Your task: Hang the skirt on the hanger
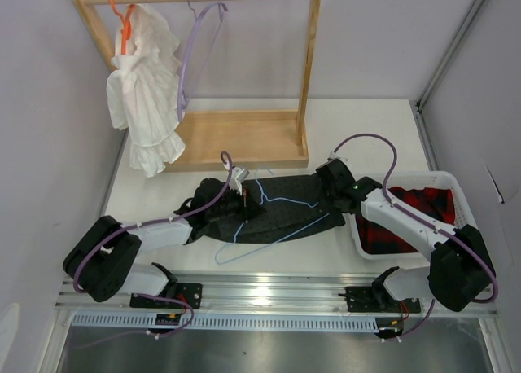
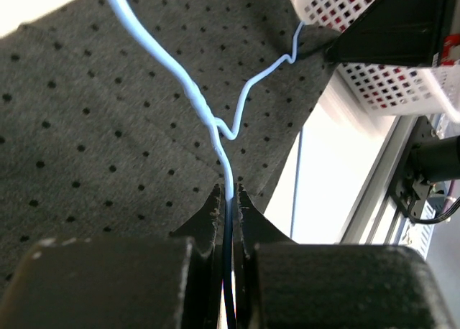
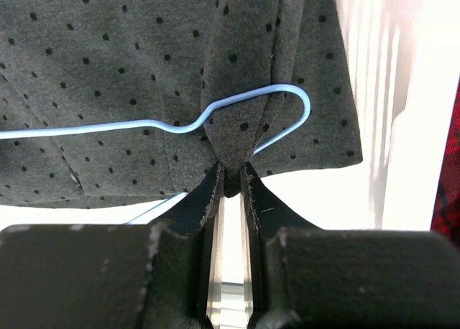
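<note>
The dark grey dotted skirt lies flat on the table between the arms. The thin light-blue hanger lies partly on it, one corner sticking out past the near hem. My left gripper is shut on the hanger's wire near its twisted neck, over the skirt. My right gripper is shut on a pinched fold at the skirt's edge. A bent corner of the hanger lies on the cloth just past my fingertips.
A wooden rack stands at the back with a white garment on an orange hanger and a lavender hanger. A white basket holding a red-and-black plaid garment sits right, close to my right arm. A metal rail runs along the near edge.
</note>
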